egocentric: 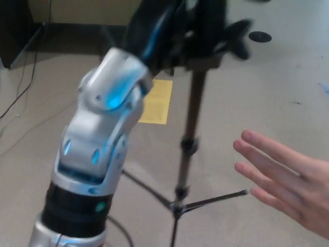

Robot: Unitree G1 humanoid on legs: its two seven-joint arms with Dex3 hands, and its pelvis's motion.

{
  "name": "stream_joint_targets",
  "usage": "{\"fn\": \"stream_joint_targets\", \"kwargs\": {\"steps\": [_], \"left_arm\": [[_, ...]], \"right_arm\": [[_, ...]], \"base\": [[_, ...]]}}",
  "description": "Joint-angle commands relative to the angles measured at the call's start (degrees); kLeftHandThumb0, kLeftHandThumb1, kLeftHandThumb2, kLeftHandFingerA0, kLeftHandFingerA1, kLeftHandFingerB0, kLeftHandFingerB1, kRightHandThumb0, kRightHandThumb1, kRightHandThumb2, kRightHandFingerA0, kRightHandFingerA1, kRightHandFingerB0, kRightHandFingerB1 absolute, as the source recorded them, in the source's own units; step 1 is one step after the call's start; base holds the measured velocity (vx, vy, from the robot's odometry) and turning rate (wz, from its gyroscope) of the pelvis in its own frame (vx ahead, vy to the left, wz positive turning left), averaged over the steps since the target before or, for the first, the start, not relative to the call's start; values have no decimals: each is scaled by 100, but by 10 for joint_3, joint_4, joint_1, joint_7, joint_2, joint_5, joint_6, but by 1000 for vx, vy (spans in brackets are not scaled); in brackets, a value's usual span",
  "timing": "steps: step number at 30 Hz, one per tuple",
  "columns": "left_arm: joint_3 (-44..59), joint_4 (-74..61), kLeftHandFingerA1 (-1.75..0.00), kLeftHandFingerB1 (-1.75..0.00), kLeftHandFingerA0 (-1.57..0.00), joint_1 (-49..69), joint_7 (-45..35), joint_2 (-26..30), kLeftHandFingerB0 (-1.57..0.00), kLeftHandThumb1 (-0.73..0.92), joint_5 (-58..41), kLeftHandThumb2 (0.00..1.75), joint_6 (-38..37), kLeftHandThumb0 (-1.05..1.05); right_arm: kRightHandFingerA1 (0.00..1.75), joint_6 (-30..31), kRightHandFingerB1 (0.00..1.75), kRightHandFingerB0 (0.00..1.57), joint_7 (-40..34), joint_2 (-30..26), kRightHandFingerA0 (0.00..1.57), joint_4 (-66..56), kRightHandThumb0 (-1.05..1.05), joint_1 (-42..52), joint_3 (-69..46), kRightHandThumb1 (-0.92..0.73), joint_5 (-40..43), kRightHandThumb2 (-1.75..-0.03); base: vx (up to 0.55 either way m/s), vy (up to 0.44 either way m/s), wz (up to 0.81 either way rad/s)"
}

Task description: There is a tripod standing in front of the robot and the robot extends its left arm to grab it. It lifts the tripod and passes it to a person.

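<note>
Left hand (167, 36) is blurred but clamped on one tripod (187, 144), raised off the floor, its top cut off above. Two legs show. One person's open hand (288, 180) waits right.

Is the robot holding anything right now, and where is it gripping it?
Yes. The black left hand is closed on the black tripod near its top, just under the head, with the legs off the floor. The person's open hand holds nothing.
</note>
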Motion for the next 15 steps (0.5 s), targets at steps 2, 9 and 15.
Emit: {"fn": "stream_joint_targets", "kwargs": {"steps": [2, 9, 15], "left_arm": [[-22, -57, -100, -86, -109, -49, 13, -26, -87, 77, -20, 65, 65, -15], [-50, -127, -93, -83, -115, -53, 19, -74, -91, 74, -53, 66, 146, -16], [-112, -184, -95, -82, -108, -37, 22, -87, -89, 74, -46, 67, 186, -15]], "right_arm": [[43, 9, 37, 47, 9, -10, 65, 3, -41, -1, 0, -71, -2, -62], [43, 10, 37, 48, 10, -9, 66, 4, -40, -6, 5, -72, -5, -62], [42, 5, 37, 48, 15, -8, 64, 5, -41, -5, -2, -70, 4, -62]], "base": [[0, 0, 0], [0, 0, 0], [0, 0, 0]]}}
